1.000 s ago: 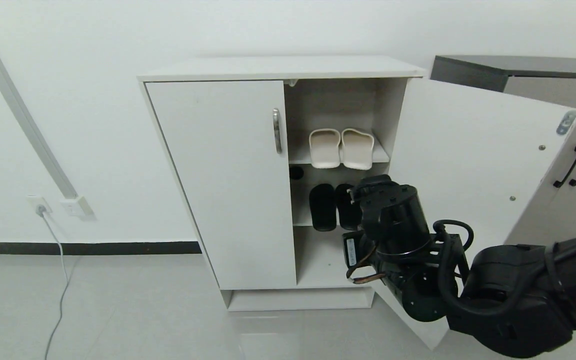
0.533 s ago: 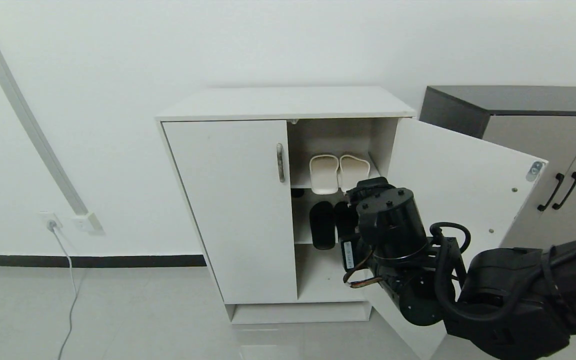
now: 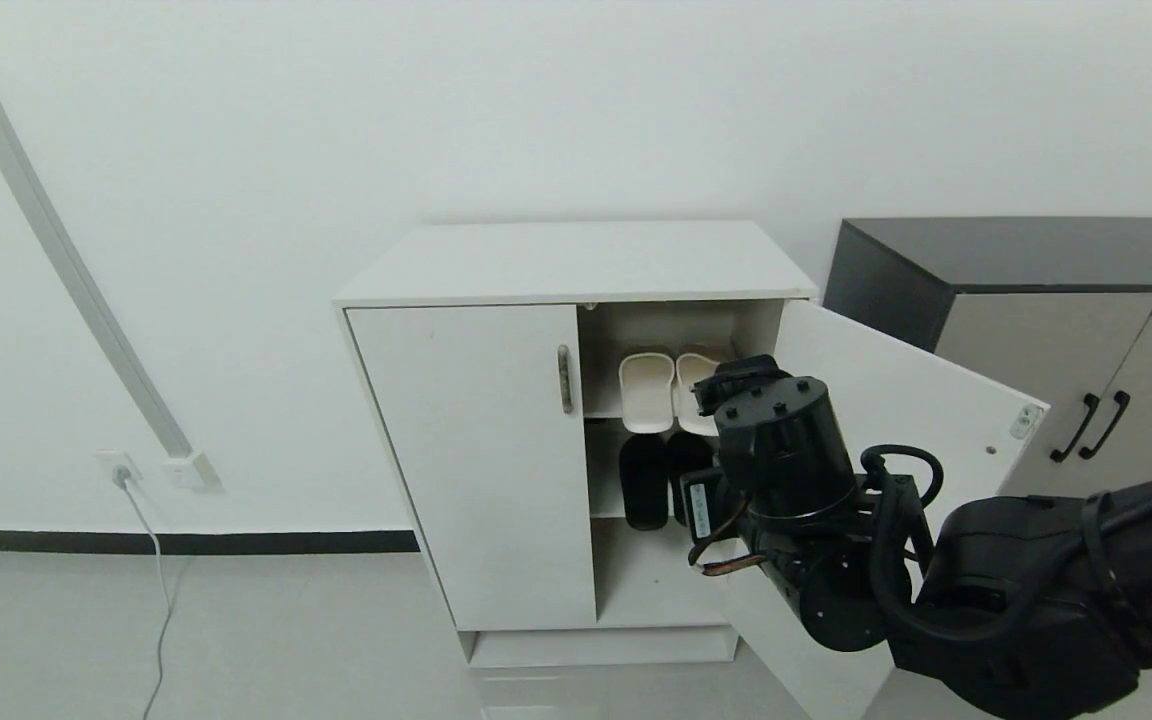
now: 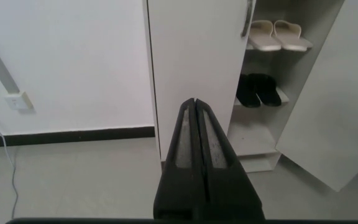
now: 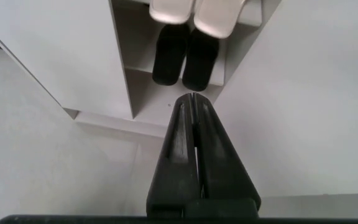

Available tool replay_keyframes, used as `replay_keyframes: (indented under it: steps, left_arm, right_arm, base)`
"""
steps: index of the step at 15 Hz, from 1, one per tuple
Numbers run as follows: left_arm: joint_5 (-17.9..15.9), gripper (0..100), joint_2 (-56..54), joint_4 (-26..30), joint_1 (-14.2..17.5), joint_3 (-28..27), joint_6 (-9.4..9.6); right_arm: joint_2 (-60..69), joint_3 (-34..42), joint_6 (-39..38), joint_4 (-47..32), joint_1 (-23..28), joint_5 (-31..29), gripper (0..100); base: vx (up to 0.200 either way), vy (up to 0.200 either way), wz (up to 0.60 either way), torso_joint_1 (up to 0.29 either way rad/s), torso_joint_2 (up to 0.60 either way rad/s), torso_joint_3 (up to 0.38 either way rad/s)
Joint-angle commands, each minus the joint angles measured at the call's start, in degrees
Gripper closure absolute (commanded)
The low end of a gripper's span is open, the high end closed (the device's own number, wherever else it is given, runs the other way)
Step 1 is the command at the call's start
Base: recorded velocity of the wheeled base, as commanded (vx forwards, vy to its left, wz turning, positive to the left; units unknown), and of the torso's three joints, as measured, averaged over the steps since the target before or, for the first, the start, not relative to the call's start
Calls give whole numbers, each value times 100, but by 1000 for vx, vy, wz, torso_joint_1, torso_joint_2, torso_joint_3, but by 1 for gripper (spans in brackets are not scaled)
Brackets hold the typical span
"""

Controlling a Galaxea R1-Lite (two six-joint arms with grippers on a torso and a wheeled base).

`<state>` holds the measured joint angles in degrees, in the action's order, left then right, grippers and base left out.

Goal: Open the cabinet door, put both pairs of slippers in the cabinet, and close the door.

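Slippers: white pair [image 3: 648, 385] above black pair [image 3: 644, 480], both inside cabinet [image 3: 576, 260] | door [image 3: 896, 395] swung wide to the right, free edge toward robot | right pincer [image 5: 193, 96] closed, empty, just beside door's inner face (the nearer one) | left pincer [image 4: 194, 101] closed, empty, well back | obstacles: right arm [image 3: 1026, 580] sits in door's swing path; grey cabinet [image 3: 1036, 300] behind door.

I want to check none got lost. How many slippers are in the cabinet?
4. Two white slippers lie side by side on the upper shelf, two black slippers on the shelf below. The shut door may hide more.
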<state>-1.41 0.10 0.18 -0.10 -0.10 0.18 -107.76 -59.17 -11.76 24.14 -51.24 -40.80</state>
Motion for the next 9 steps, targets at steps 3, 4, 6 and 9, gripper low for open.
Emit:
replay_keyframes:
  steps: [3, 4, 6, 9]
  left_arm:
    - [1, 100, 8, -1, 1, 1, -1]
    - [1, 100, 8, -1, 1, 1, -1]
    - [1, 100, 8, -9, 1, 1, -1]
    - [1, 100, 8, -9, 1, 1, -9]
  right_arm:
    - [-8, 2, -1, 3, 0, 2, 100]
    - [-8, 2, 7, 3, 0, 2, 100]
    - [-8, 2, 7, 3, 0, 2, 100]
    - [-25, 2, 7, 3, 0, 2, 100]
  base:
    - [0, 0, 0, 188, -504, -315]
    - [0, 0, 0, 207, -520, -320]
    - [0, 0, 0, 215, -530, -312]
    - [0, 0, 0, 232, -546, -321]
